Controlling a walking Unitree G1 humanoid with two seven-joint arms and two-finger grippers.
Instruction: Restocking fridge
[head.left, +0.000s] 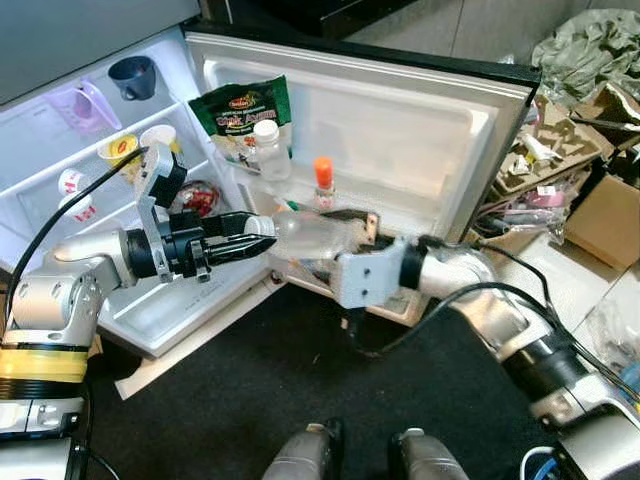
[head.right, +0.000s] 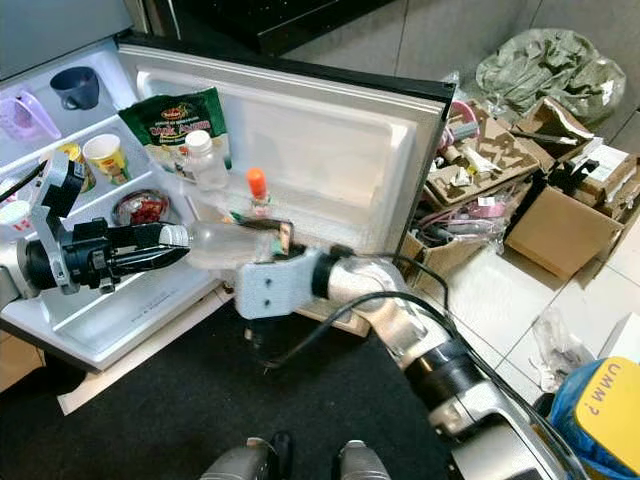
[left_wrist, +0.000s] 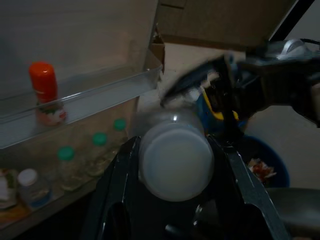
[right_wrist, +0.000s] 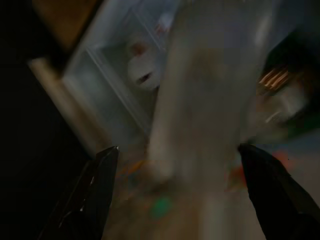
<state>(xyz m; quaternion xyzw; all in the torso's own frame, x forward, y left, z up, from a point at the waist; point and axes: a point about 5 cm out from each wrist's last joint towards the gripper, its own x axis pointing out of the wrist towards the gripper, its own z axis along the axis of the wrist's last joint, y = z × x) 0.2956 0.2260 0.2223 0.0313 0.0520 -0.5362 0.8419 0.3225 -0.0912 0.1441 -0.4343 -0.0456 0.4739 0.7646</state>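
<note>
A clear plastic bottle with a white cap lies level in the air in front of the open fridge door. My left gripper is shut on its cap end; in the left wrist view the white cap sits tight between both black fingers. My right gripper reaches in from the other side around the bottle's body. In the blurred right wrist view its fingers stand wide apart, with the bottle between them and a gap on one side.
The door shelf holds a green snack bag, a white-capped bottle and an orange-capped bottle. Cups stand on the fridge shelves at left. Cardboard boxes and clutter lie at right. My feet stand on a black mat.
</note>
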